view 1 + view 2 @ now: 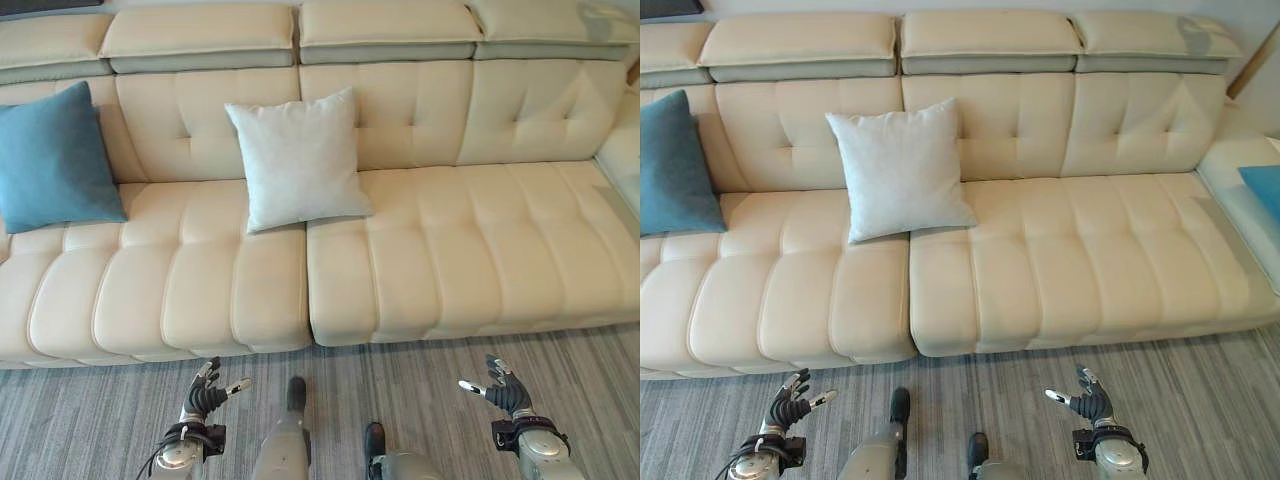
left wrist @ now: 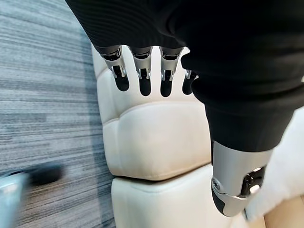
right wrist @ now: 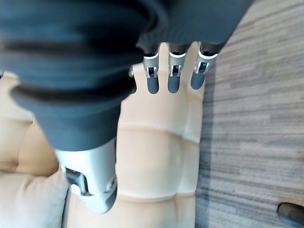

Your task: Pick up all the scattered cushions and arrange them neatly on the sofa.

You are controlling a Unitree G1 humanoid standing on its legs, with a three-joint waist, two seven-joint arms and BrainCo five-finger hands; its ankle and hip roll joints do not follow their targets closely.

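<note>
Two hands hang low over the grey wood-grain floor (image 1: 90,420) just short of the sofa's front edge, and both are empty. The left hand (image 1: 207,398) has its fingers (image 2: 142,76) loosely spread and relaxed, thumb held apart, gripping nothing; its wrist view looks along them onto the rounded front of a seat cushion. The right hand (image 1: 502,392) is in the same state: fingers (image 3: 173,76) straight and slightly apart, thumb off to the side, nothing between them, with the sofa's padded front edge and the floor past the fingertips.

Straight ahead of both hands stands the cream sofa (image 1: 480,250), its tufted seat split by a seam that runs roughly between the two hands. Beyond the left hand, well apart from it, a pale grey-white cushion (image 1: 298,160) stands propped against the backrest, tilted a little, its lower corner resting on the seat right by that seam. Farther out to the left of the left hand, a teal-blue cushion (image 1: 52,160) leans upright against the backrest near the sofa's end. Far out to the right of the right hand, on the side section of the sofa, the edge of another blue cushion (image 1: 1265,190) shows in the right eye view.
</note>
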